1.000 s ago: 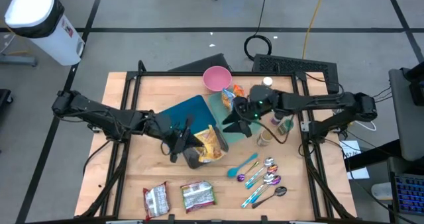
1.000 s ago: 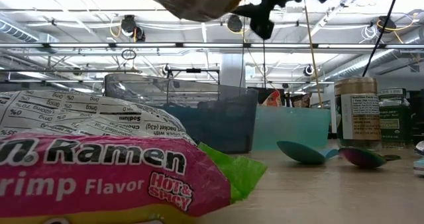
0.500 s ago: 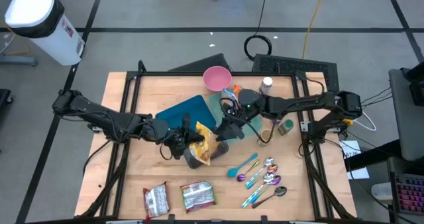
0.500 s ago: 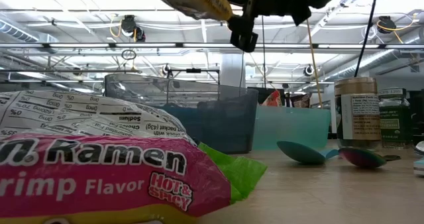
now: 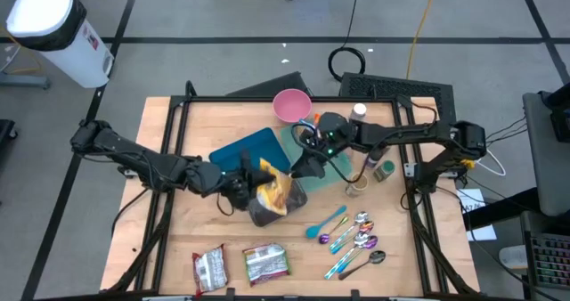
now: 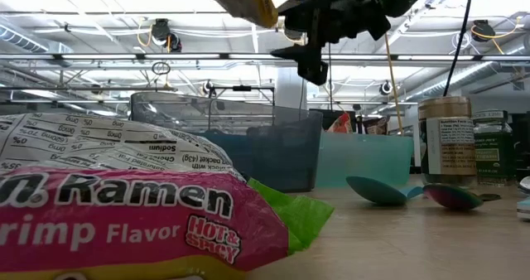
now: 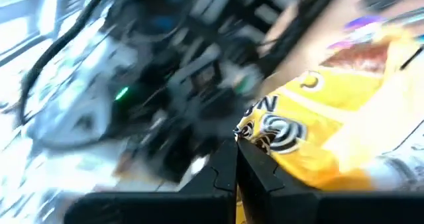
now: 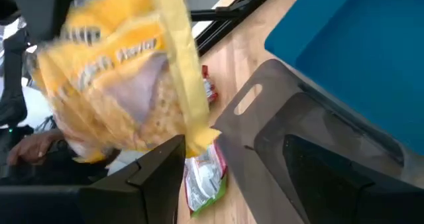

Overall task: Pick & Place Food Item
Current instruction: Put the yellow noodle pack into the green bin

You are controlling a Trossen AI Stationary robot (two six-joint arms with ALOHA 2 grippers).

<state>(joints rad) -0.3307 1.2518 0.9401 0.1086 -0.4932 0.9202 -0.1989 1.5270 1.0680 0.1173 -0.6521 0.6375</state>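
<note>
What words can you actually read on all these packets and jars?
"Ramen", "Shrimp Flavor" (first letters cut off) and "Hot & Spicy": pink ramen packet, low view.
Nutrition print, "Sodium" and "0mg" legible: white packet behind it.
"Nutrition Facts": spice jar; remaining lines too small.
Green-labelled jar: too small to read.
Yellow noodle packet held by the left tool: lettering blurred.

I see the yellow noodle packet (image 5: 272, 191) held up off the table, pinched in my left claw (image 5: 252, 178), crumpled and tilted. It hangs above the dark grey bin (image 5: 267, 207), beside the blue bin (image 5: 240, 150).
</note>
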